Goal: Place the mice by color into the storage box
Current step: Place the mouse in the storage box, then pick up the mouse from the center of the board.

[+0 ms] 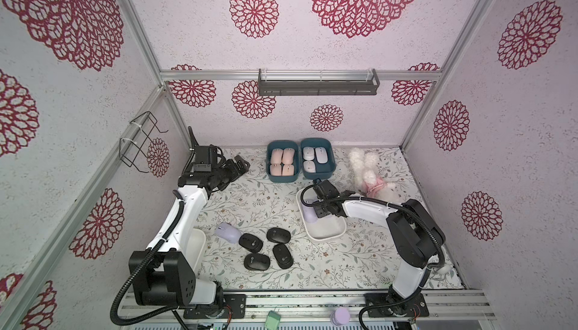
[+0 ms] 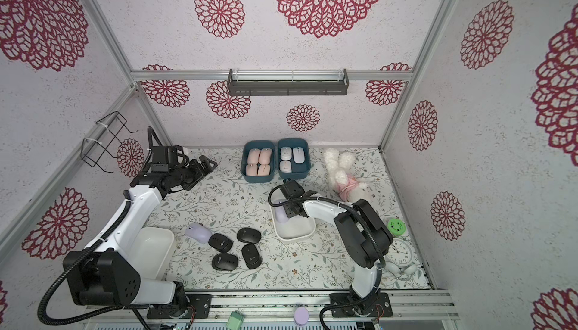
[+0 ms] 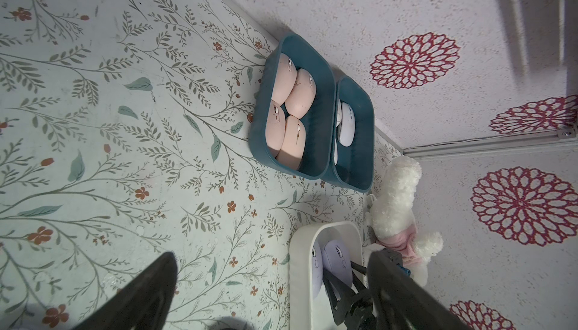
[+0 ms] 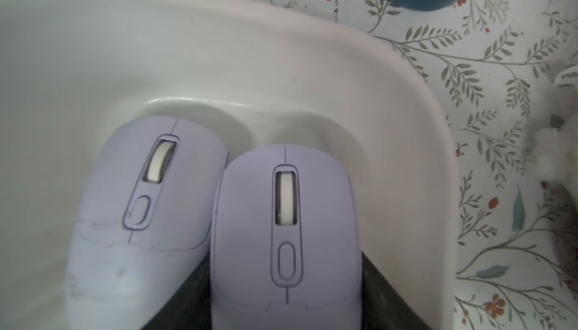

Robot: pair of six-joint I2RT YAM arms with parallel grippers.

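Two lilac mice lie side by side in the white tray [image 1: 328, 234] [image 4: 312, 72]. My right gripper [image 1: 313, 208] [image 4: 286, 266] reaches into it, opening around the lilac mouse [image 4: 281, 219] nearer the tray's right wall, its dark fingers [image 4: 372, 269] on both sides. The other lilac mouse [image 4: 140, 219] touches it. A third lilac mouse [image 1: 228, 233] and several black mice [image 1: 278, 235] lie on the mat near the front. Peach-pink mice [image 1: 283, 164] fill one teal storage box [image 1: 268, 162]. Pale mice [image 1: 316, 159] sit in the teal box [image 1: 334, 162] beside it. My left gripper [image 1: 242, 165] [image 3: 272, 253] hovers open and empty, left of the boxes.
A fluffy white plush toy [image 1: 369, 172] lies right of the boxes, close to my right arm. Another white tray [image 2: 153, 250] sits under my left arm. A clock [image 2: 400, 251] and a green round item [image 2: 396, 226] stand at the right edge.
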